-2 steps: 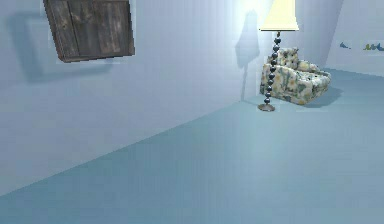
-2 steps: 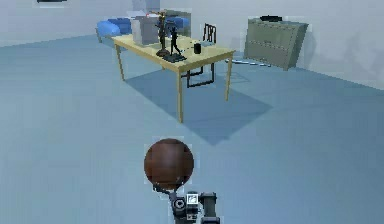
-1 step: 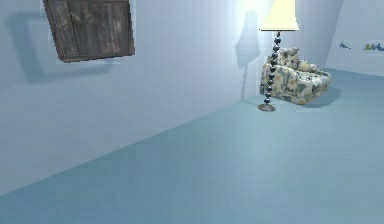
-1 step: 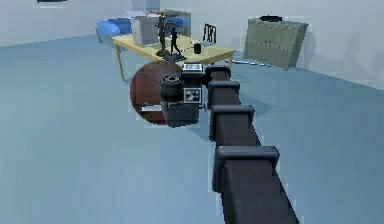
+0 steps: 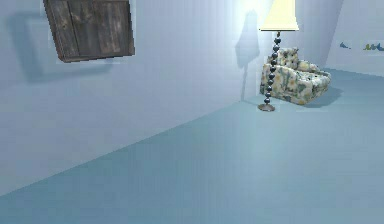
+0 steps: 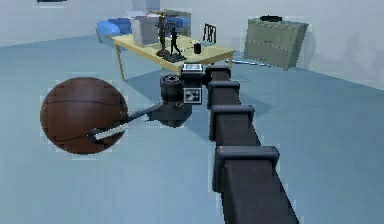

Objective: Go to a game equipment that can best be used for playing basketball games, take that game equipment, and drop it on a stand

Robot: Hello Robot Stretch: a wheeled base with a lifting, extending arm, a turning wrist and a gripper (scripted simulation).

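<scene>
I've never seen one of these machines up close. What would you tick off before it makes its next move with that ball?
1. Basketball hangs at the tool's far end, clear of the floor: ok.
2. Floor ahead is bare: ok.
3. Floor lamp and armchair stand off at the forward view's right: ok.
4. A stand in sight: cannot tell; a yellow table stands beyond the arm.
5. Free room on that table among the statuettes and dark cup: cannot tell.
</scene>
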